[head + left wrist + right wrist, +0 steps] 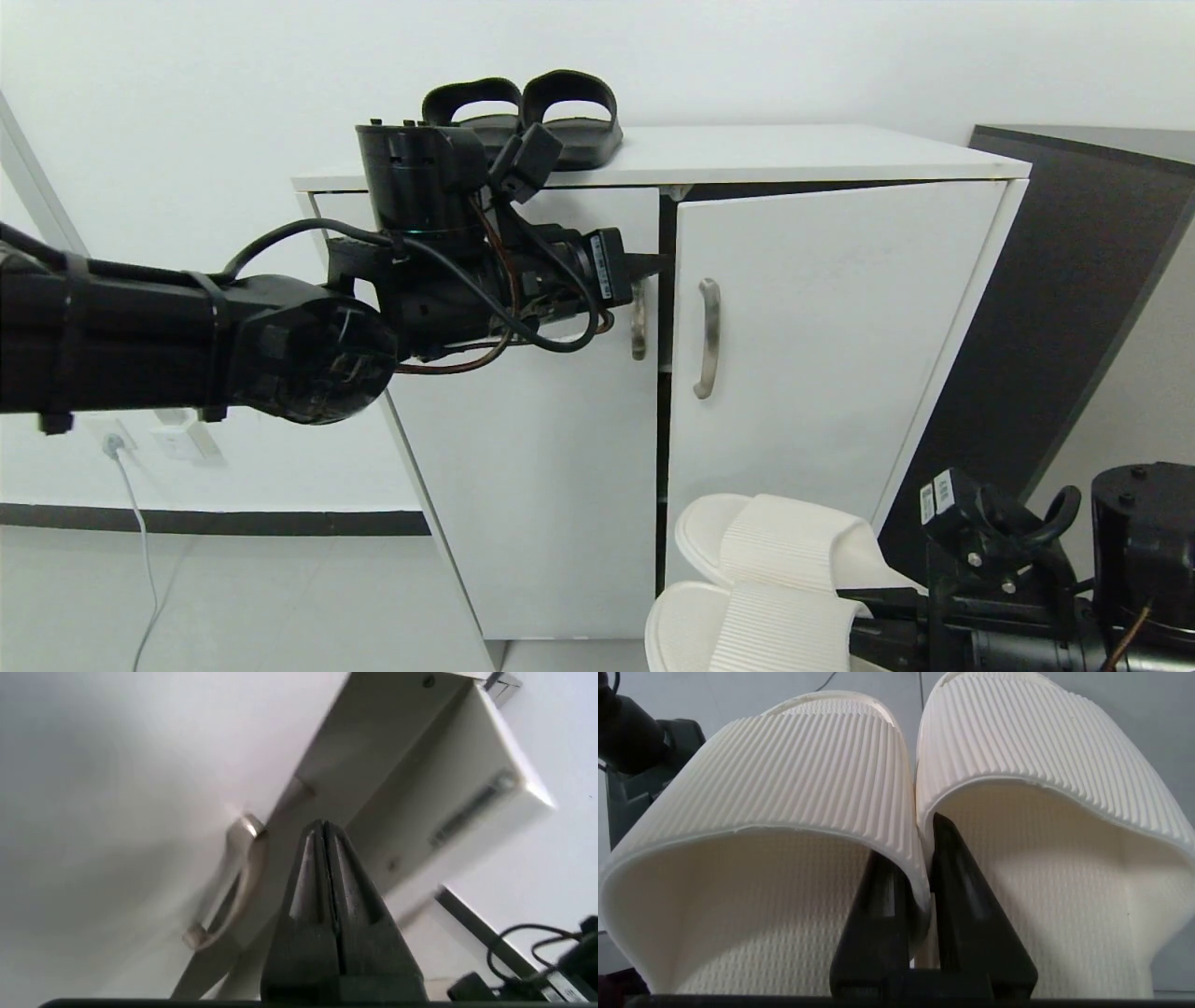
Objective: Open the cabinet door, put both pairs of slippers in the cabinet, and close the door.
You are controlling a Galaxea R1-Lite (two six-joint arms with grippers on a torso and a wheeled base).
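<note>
A white two-door cabinet [523, 467] stands before me with a pair of black slippers [532, 107] on its top. The right door [822, 355] is slightly ajar, with a dark gap along its top and inner edge. My left gripper [658, 266] is shut, its tip at the gap between the doors, just above the left door's handle [639, 327]. In the left wrist view the closed fingers [324, 840] point past a metal handle [234, 882]. Low at the front right, my right gripper [868, 635] is shut on a pair of white ribbed slippers [766, 569], pinching their adjoining straps [920, 849].
A dark grey unit stands by the cabinet's right side. A wall socket with a cable [187, 439] sits low on the wall at the left. Bare floor [280, 607] lies left of the cabinet.
</note>
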